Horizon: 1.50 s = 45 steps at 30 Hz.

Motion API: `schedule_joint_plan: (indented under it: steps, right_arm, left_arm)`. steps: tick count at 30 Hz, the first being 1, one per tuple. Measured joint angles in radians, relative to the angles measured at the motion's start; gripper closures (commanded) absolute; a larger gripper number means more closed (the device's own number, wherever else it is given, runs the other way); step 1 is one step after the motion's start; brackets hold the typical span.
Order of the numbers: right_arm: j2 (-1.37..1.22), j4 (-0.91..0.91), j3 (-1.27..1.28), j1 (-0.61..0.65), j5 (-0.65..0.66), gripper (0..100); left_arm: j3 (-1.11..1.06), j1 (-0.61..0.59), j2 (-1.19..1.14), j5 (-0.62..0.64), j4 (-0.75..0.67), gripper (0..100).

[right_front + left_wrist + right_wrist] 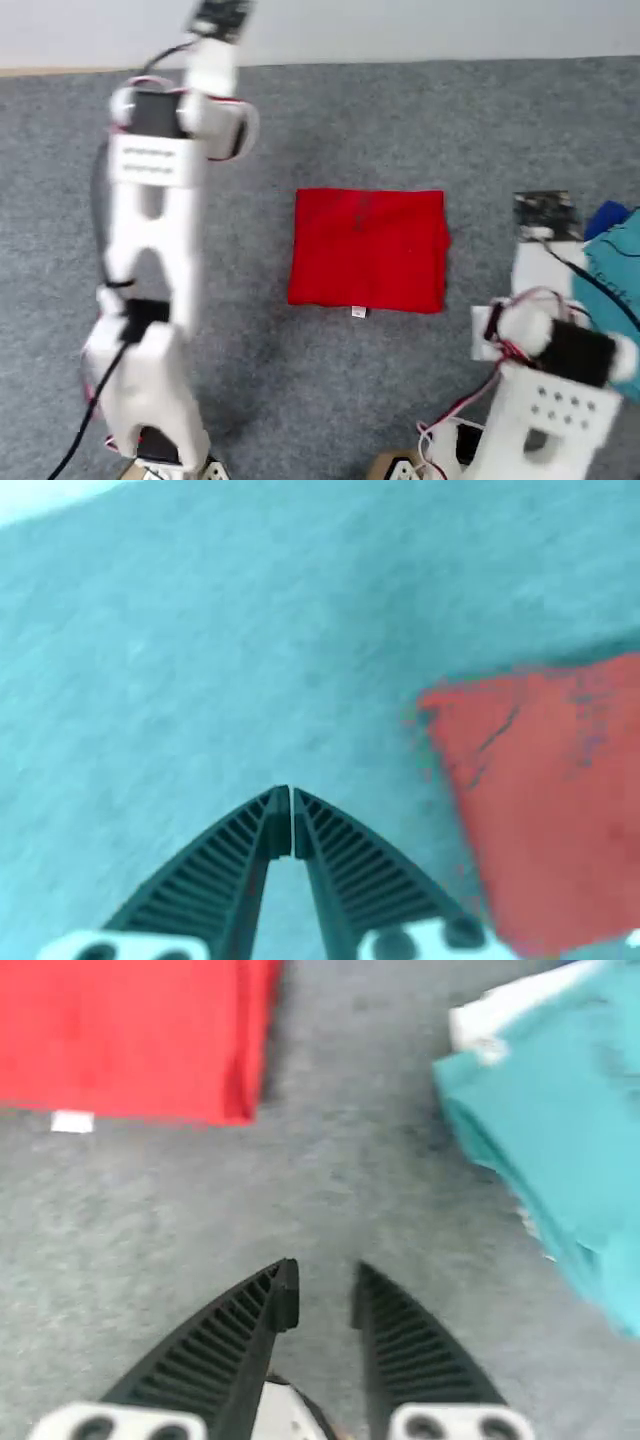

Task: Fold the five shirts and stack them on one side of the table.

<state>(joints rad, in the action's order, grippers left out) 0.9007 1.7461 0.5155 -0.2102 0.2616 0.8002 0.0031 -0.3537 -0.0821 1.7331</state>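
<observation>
A grey felt-covered table seen from above, with two white robot arms rising from its near edge. A red shirt folded into a neat flat rectangle lies at the middle of the table, between the two arms and touching neither. A small white label sticks out from its near edge. The left arm stretches from the near left towards the far side of the table. In the left wrist view, the left gripper has its black ridged fingers pressed together at the tips, holding nothing. It is over bare grey felt, apart from a corner of the red shirt. The right arm sits at the near right. The right gripper has its fingers a little way apart with a narrow gap between the tips, and it also holds nothing. It is over bare felt, between the red shirt with its label and a folded teal shirt. That teal shirt lies folded on a stack at the right edge of the table, with a bit of blue fabric just beyond it on the far side.
</observation>
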Motion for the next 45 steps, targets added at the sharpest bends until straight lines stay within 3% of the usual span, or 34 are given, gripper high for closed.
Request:
schedule_joint_plan:
  steps: [11, 14, 19, 29, 35, 40, 45]
  right_arm:
    - [-0.316, -0.35, 0.002, 0.239, -0.198, 78.8]
    - [-0.422, -0.459, 0.002, 0.273, -0.269, 73.3]
    - [-0.606, -0.629, 0.002, 0.336, -0.393, 68.5]
    - [-0.956, -0.918, -0.002, 0.361, -0.419, 68.5]
    - [-1.134, -0.888, -0.14, 0.33, -0.423, 72.3]
    - [-1.269, -0.727, -0.342, 0.33, -0.425, 98.8]
    - [-1.359, -0.563, -0.52, 0.308, -0.374, 98.6]
  left_arm:
    - [-0.549, -0.35, 0.58, -0.135, 0.0, 99]
    - [-0.635, -0.433, 0.674, -0.172, 0.0, 99]
    - [-0.723, -0.545, 0.764, -0.233, 0.002, 99]
    - [-0.727, -0.709, 0.787, -0.292, 0.002, 99]
    - [-0.727, -0.732, 0.787, -0.292, 0.002, 99]
    - [-0.727, -0.732, 0.787, -0.292, 0.002, 99]
    - [-0.727, -0.73, 0.787, -0.292, 0.002, 99]
